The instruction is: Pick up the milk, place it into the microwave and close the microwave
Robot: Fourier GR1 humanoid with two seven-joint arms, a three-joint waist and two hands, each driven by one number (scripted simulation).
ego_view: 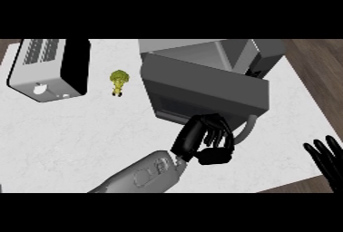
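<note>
Milk is unseen, perhaps behind the half-open door (208, 90) of the microwave (234, 52). Left hand (211, 145), fingers relaxed and empty, meets the door's near edge; sliding off would leave it ajar. Right hand (327, 158) rests open at right.

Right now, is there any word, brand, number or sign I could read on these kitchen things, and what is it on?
None can be read.
The microwave shows no lettering.
The grey appliance at the upper left has small pale marks near its lower end, too small to read.

A kitchen: white marble counter (80, 131) with a microwave (208, 86), a toaster (50, 68) and broccoli (119, 81).
</note>
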